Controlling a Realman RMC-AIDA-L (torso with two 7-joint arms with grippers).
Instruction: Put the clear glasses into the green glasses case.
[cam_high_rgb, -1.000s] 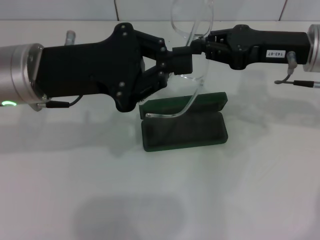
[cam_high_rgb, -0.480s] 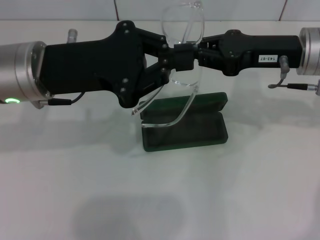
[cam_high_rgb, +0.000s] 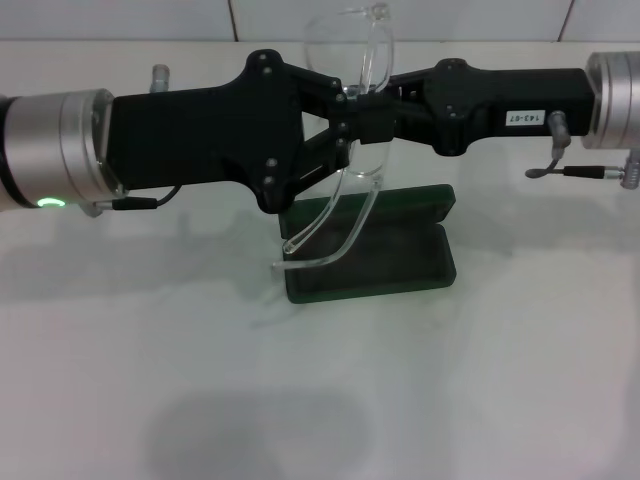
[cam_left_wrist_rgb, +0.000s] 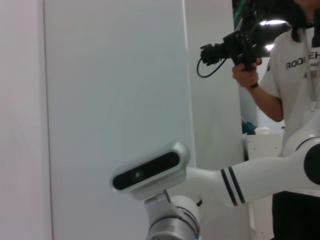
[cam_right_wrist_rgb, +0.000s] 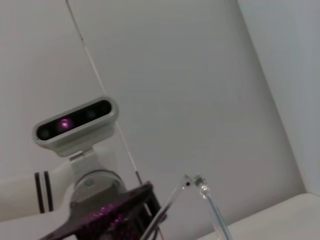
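The clear glasses (cam_high_rgb: 345, 48) hang in the air above the green glasses case (cam_high_rgb: 400, 262). Their lenses are up by the far wall and their thin arms droop to the case's front left corner. My left gripper (cam_high_rgb: 352, 122) comes in from the left and is shut on the frame. My right gripper (cam_high_rgb: 386, 97) comes in from the right and is shut on the frame close beside it. The case lies open on the white table, dark lining up. In the right wrist view a clear hinge of the glasses (cam_right_wrist_rgb: 199, 184) shows beside the left gripper's black body (cam_right_wrist_rgb: 112, 215).
A small grey metal connector sticks out of my left arm toward the wall. White table (cam_high_rgb: 320, 400) spreads in front of the case. The left wrist view shows a person (cam_left_wrist_rgb: 290, 75) holding a camera, and my right arm's wrist camera (cam_left_wrist_rgb: 150, 170).
Both arms have pushed closer together. The glasses have turned: the lenses shifted left and the hanging arms swung left and lower, toward the case's front left corner.
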